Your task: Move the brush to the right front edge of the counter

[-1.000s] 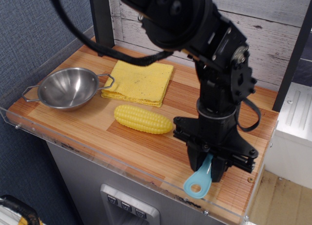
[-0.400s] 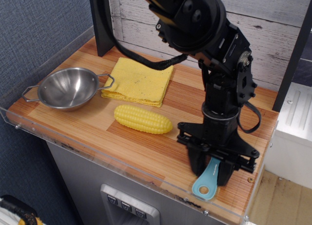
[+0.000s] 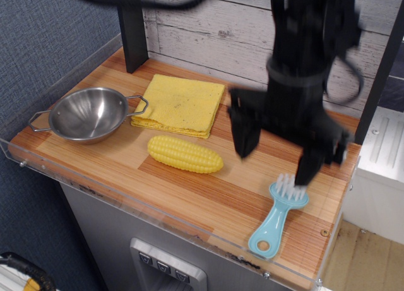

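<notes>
The brush (image 3: 276, 216) lies flat at the bench's (image 3: 189, 190) right front edge, free of the gripper (image 3: 278, 153), whose jaws hang wide above; the task looks done.

Black arm (image 3: 303, 64), looping black cables.

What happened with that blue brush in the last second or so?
The end effector let go of the brush and rose with its fingers apart. The brush now lies flat near the counter's right front edge. The corn, bowl and cloth stayed put.
</notes>
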You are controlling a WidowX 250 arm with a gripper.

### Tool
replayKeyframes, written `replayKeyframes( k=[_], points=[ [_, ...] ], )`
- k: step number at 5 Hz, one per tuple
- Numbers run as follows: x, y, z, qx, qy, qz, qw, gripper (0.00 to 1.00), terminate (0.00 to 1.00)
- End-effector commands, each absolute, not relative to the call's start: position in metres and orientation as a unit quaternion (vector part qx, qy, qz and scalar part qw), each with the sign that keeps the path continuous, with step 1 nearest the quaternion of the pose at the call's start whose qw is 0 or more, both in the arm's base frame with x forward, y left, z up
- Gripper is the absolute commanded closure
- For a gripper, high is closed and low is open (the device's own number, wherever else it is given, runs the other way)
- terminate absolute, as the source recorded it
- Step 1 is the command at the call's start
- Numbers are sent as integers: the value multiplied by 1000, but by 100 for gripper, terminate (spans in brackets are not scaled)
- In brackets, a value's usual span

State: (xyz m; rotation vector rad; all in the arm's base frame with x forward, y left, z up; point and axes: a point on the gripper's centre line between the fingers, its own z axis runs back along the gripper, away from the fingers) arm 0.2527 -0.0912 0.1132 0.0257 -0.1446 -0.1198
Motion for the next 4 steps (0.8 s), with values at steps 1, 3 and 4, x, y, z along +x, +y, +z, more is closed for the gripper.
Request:
replayKeyframes(
  k=[1,3,4],
  points=[
    [245,-50,148,47,-56,-14,997,0,0],
    [243,-48,142,15,-35,9,999,0,0],
    [247,-43,138,-8,-37,-10,999,0,0]
  ],
)
